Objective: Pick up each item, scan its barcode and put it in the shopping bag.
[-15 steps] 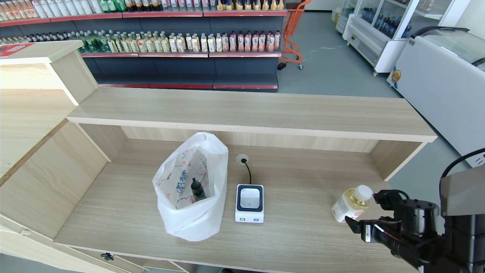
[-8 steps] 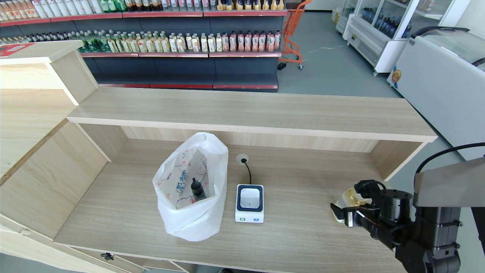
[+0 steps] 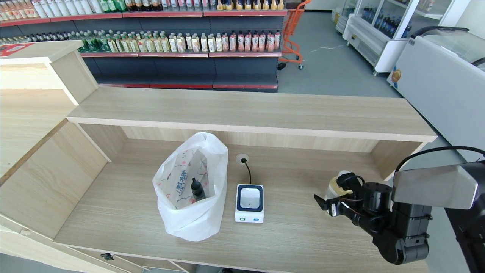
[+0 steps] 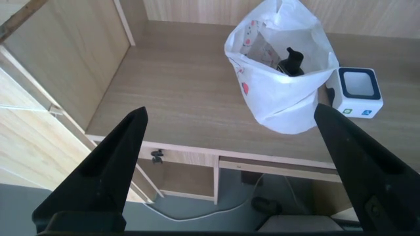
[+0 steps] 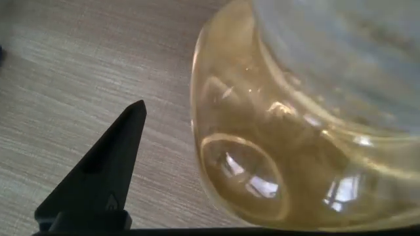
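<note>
- Bottle (image 3: 335,188): clear plastic, yellowish liquid inside, pale cap. It sits at the right end of the worktop (image 3: 295,235), well apart from the scanner (image 3: 249,203), and the right tool hides most of it. It rests on the wood.
- Right tool (image 3: 330,188): its jaws are spread to either side of the bottle. In the right wrist view a strip of bare worktop shows between the one visible finger (image 5: 98,177) and the bottle wall (image 5: 295,131), so it has no hold yet. The other finger is hidden.
- Left tool (image 4: 231,113): jaws wide apart and holding nothing, hanging off the near left edge of the worktop.
- Shopping bag (image 3: 191,216): white plastic, mouth open, standing just left of the scanner. It holds a dark-capped item (image 3: 197,188).
- Handling, as a judgement: the bottle is full, so probably fairly heavy for its size. The wall is smooth, rounded and likely slippery, and thin plastic gives under a hard squeeze.
- Hold, as a judgement: take it across the middle of the body, below the shoulder. Grip firmly enough to stop it rolling, and leave the label free to face the scanner window.
</note>
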{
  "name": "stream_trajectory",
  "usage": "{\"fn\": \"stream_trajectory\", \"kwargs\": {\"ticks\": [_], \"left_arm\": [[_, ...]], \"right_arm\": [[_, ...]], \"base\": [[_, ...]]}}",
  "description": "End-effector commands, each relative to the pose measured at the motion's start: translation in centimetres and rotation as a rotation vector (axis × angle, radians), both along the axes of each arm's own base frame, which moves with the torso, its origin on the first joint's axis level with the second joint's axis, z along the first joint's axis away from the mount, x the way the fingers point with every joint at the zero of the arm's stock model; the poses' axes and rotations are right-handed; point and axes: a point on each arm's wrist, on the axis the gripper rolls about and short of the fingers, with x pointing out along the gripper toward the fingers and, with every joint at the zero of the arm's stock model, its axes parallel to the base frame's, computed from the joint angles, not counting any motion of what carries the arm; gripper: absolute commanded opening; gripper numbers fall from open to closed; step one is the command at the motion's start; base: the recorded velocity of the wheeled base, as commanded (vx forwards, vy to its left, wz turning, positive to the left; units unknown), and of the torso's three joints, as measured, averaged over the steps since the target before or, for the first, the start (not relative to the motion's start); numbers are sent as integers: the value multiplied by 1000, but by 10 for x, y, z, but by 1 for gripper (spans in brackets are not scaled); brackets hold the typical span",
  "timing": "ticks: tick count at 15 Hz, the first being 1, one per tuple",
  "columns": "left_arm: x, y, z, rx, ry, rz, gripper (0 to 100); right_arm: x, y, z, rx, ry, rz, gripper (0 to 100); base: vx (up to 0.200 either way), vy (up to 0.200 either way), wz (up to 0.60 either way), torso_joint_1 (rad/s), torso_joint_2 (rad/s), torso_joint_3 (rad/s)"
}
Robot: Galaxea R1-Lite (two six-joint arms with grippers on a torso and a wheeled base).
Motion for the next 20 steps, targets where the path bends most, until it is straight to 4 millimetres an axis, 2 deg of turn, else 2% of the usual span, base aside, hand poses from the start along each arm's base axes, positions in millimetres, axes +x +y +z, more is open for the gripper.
{"fn": "stream_trajectory", "kwargs": {"ticks": [1, 3, 8, 10, 12, 13, 14, 16, 18, 19, 20], "left_arm": [[0, 0, 0, 0, 0, 0, 100], [0, 0, 0, 0, 0, 0, 100], [0, 0, 0, 0, 0, 0, 100], [0, 0, 0, 0, 0, 0, 100], [0, 0, 0, 0, 0, 0, 100], [0, 0, 0, 0, 0, 0, 100], [0, 0, 0, 0, 0, 0, 100], [0, 0, 0, 0, 0, 0, 100], [0, 0, 0, 0, 0, 2, 100], [0, 0, 0, 0, 0, 0, 100], [0, 0, 0, 0, 1, 0, 100]], "right_arm": [[8, 4, -1, 5, -24, 20, 0], [13, 5, 4, -1, -58, 26, 0], [12, 11, 9, -27, -76, 51, 0], [7, 12, 22, 25, -83, 72, 0], [-4, 11, 45, 103, -94, 96, 0], [-14, 13, 68, 194, -109, 130, 0], [-34, 17, 104, 325, -124, 234, 0], [-59, 28, 145, 467, -90, 392, 0], [-71, 52, 164, 531, -48, 467, 0], [-86, 76, 180, 621, 7, 550, 0], [-92, 87, 184, 654, 26, 589, 0]], "base": [[0, 0, 0, 0, 0, 0], [0, 0, 0, 0, 0, 0], [0, 0, 0, 0, 0, 0], [0, 0, 0, 0, 0, 0], [0, 0, 0, 0, 0, 0], [0, 0, 0, 0, 0, 0], [0, 0, 0, 0, 0, 0], [0, 0, 0, 0, 0, 0], [0, 0, 0, 0, 0, 0], [0, 0, 0, 0, 0, 0], [0, 0, 0, 0, 0, 0]]}}
